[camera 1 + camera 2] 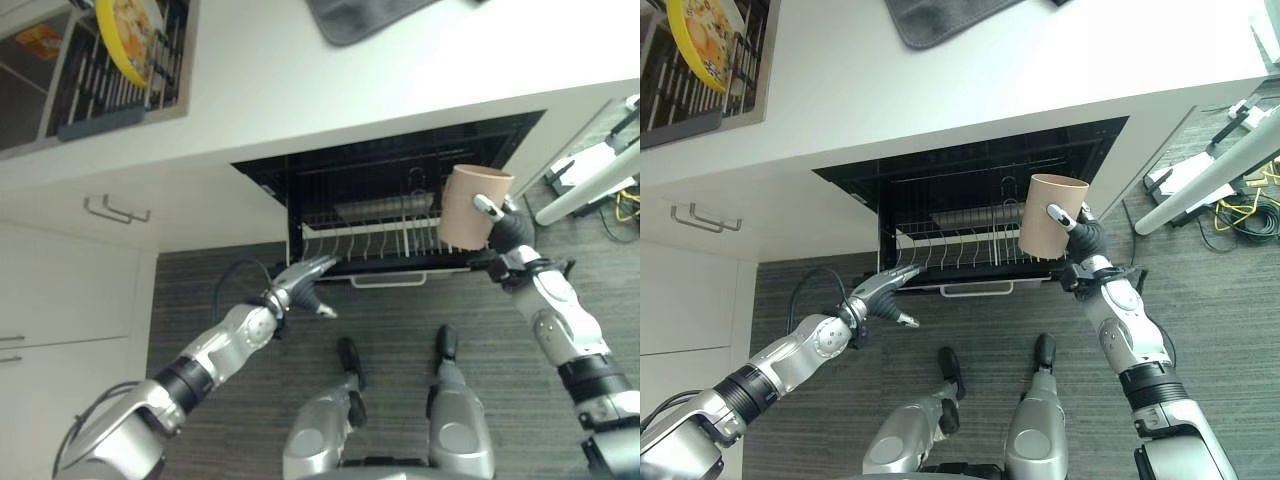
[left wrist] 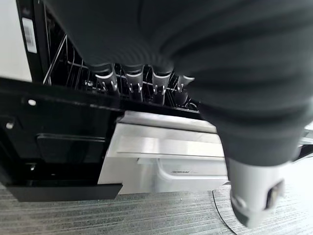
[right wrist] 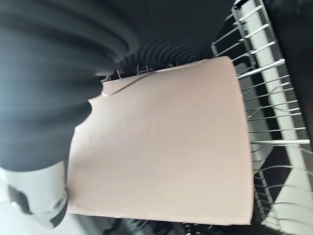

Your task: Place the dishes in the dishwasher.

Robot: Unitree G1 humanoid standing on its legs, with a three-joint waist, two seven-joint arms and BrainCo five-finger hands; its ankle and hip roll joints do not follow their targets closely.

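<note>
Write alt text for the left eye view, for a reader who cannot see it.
Seen from above, the robot's right hand holds a tan cup tipped away over the wire rack of an open dishwasher under a white counter. The left hand reaches toward the rack's front left, fingers straight. A yellow plate stands in a drying rack on the counter.

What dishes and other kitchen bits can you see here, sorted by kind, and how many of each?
Cups: 1, the beige cup held in the right hand over the dishwasher rack.
Plates: 1, the yellow plate standing in the drying rack.
Cloths: 1, the dark mat on the counter.
Total: 3.
</note>
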